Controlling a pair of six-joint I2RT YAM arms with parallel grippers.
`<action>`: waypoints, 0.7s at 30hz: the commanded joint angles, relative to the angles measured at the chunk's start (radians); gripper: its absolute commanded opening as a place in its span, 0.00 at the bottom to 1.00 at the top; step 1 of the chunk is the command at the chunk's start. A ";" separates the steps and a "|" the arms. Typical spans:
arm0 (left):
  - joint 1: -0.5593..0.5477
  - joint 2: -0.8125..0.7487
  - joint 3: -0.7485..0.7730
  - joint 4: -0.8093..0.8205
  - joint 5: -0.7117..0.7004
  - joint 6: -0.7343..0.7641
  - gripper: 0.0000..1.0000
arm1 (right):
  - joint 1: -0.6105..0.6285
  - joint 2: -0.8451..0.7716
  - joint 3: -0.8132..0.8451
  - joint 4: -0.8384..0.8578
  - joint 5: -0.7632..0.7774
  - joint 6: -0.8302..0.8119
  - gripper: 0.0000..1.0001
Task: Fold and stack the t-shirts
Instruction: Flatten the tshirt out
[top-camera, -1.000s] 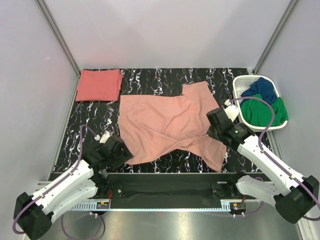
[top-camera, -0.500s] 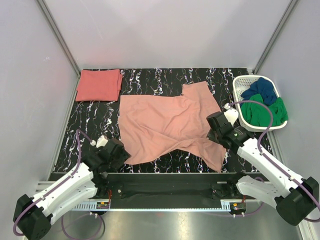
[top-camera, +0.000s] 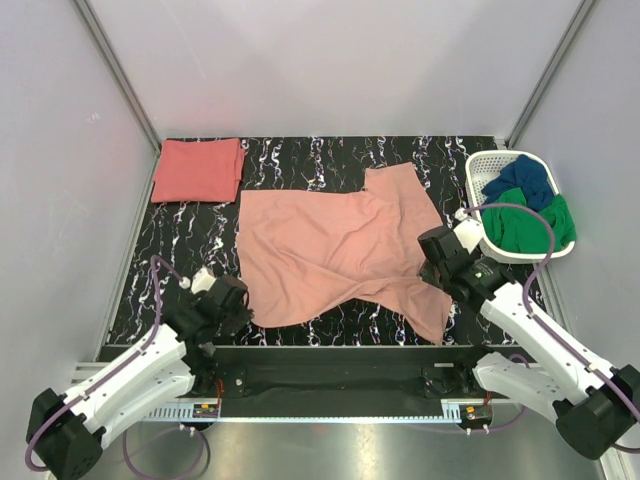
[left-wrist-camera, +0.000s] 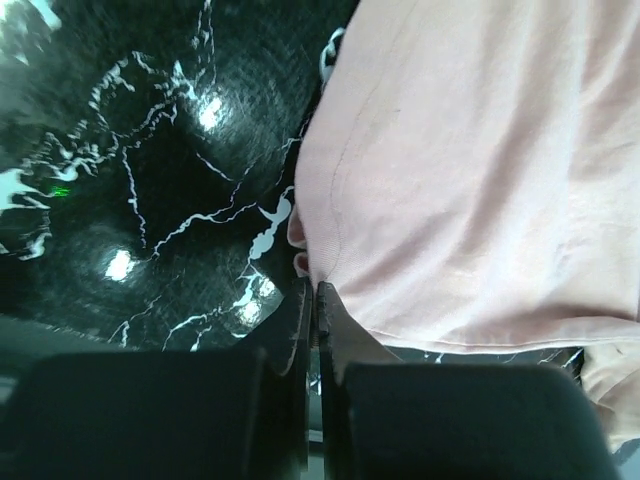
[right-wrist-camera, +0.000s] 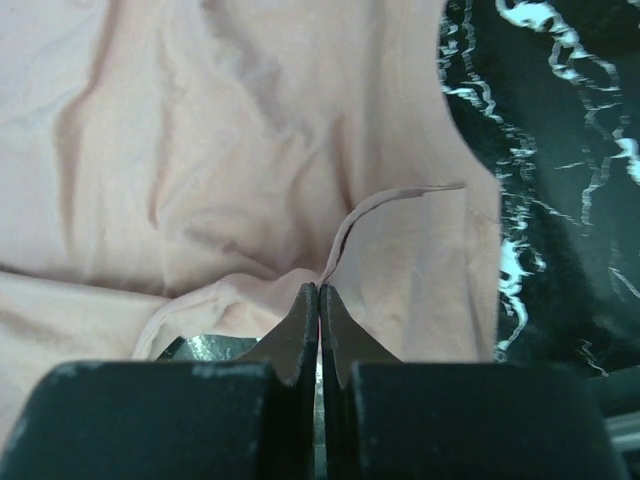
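A pale salmon-pink t-shirt (top-camera: 335, 250) lies spread and rumpled on the black marbled table. My left gripper (top-camera: 240, 305) is shut on its near-left corner; in the left wrist view the jaws (left-wrist-camera: 315, 290) pinch the hem of the pink cloth (left-wrist-camera: 480, 180). My right gripper (top-camera: 428, 262) is shut on a raised fold at the shirt's right side; the right wrist view shows the pink cloth (right-wrist-camera: 250, 150) pinched at the closed tips (right-wrist-camera: 319, 290). A darker coral-red t-shirt (top-camera: 198, 170) lies folded at the far left corner.
A white basket (top-camera: 478, 205) holding blue and green clothes stands at the table's right edge. Grey walls enclose the table on three sides. The near edge carries a dark rail with both arm bases.
My left gripper closed on the shirt's near-left corner. The right gripper, still shut on the cloth, barely moved and the shirt's right part looks the same.
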 joint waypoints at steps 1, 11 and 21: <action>-0.004 -0.022 0.153 -0.054 -0.145 0.065 0.00 | 0.000 -0.036 0.077 -0.068 0.119 0.017 0.00; -0.003 0.155 0.888 -0.093 -0.372 0.451 0.00 | 0.000 0.060 0.675 0.101 0.435 -0.449 0.00; 0.004 0.511 1.621 -0.076 -0.509 0.795 0.00 | 0.000 0.238 1.021 0.594 0.321 -1.009 0.00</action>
